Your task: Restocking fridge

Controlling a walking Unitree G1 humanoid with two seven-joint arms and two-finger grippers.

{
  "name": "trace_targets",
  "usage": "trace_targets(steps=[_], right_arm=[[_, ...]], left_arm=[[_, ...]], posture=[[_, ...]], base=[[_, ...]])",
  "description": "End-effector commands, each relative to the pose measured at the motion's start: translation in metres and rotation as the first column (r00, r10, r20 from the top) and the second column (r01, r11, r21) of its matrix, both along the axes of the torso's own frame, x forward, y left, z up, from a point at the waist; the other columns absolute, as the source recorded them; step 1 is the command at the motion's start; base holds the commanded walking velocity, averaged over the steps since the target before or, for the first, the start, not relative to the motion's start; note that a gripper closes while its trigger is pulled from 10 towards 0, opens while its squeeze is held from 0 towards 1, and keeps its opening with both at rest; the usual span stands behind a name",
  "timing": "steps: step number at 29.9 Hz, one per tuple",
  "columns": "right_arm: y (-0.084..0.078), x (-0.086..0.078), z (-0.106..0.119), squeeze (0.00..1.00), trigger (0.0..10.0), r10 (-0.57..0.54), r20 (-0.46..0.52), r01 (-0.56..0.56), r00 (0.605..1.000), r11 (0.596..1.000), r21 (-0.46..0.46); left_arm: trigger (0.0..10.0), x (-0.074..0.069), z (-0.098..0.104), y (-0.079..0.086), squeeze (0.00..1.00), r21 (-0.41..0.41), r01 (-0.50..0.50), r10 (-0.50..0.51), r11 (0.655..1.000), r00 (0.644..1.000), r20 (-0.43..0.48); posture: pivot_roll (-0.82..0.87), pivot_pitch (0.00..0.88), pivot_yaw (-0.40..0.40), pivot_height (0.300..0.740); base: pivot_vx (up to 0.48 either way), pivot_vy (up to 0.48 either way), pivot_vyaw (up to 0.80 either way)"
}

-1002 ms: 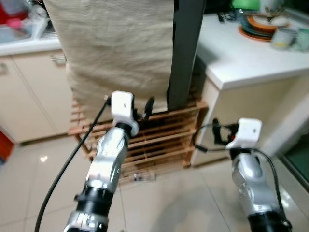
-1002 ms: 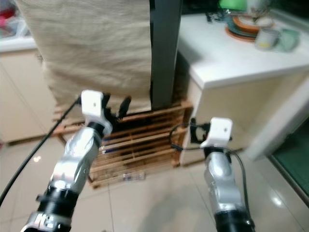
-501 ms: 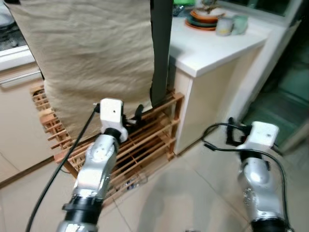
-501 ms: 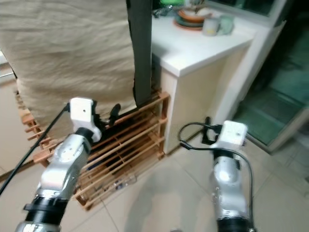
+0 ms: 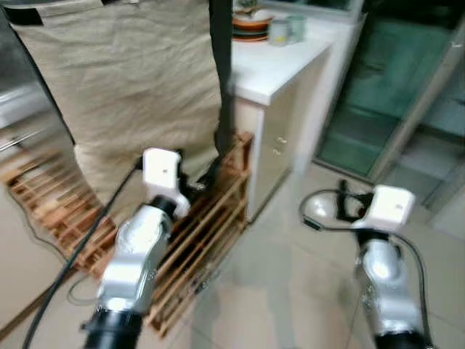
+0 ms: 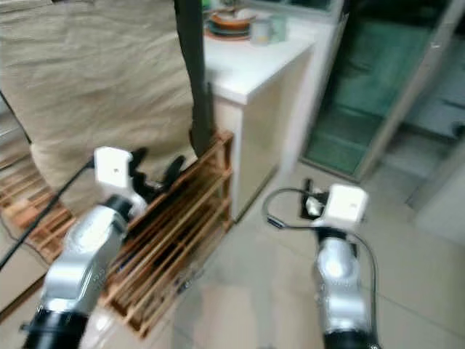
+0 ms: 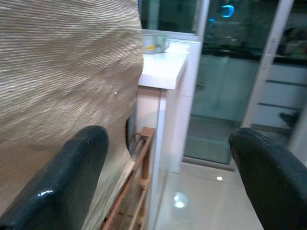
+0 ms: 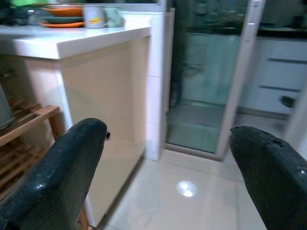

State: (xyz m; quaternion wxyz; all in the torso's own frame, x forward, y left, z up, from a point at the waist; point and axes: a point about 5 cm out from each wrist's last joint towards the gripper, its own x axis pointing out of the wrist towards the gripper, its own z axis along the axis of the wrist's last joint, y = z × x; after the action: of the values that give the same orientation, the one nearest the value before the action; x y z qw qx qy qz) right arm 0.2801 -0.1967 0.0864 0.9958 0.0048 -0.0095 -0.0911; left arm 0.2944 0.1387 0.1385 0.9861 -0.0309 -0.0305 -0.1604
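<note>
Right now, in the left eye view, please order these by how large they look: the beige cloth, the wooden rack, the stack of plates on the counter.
1. Beige cloth, the largest.
2. Wooden rack, smaller; partly hidden by the cloth and the left arm.
3. Stack of plates, the smallest, though it stands farther from the camera, so its true size is unsure.

2 silver arms with white wrist blocks, black cables and textured black fingers (image 7: pixel 72 177).

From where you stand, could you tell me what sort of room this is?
Probably a home kitchen: a white counter carrying stacked plates and mugs, a wooden slatted rack on the tiled floor, and glass sliding doors beyond.
</note>
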Motion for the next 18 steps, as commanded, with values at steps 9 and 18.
trace_targets(steps=[9,18], right_arm=[[-0.006,0.001,-0.002,0.0,10.0,0.007,-0.006,-0.007,1.0,1.0,-0.018],[-0.001,0.001,-0.005,0.0,10.0,0.041,-0.015,-0.041,0.999,0.999,-0.016]], left_arm=[[10.0,-0.01,0.007,-0.018,0.0,0.025,0.141,-0.142,0.99,0.988,0.056],[10.0,-0.028,-0.005,-0.006,0.0,0.053,0.244,-0.245,0.968,0.97,0.005]], posture=[[-0.12,0.0,0.031,0.74],[-0.11,0.0,0.026,0.74]], base=[[-0.281,0.392,0.0],[-0.033,0.042,0.0]])
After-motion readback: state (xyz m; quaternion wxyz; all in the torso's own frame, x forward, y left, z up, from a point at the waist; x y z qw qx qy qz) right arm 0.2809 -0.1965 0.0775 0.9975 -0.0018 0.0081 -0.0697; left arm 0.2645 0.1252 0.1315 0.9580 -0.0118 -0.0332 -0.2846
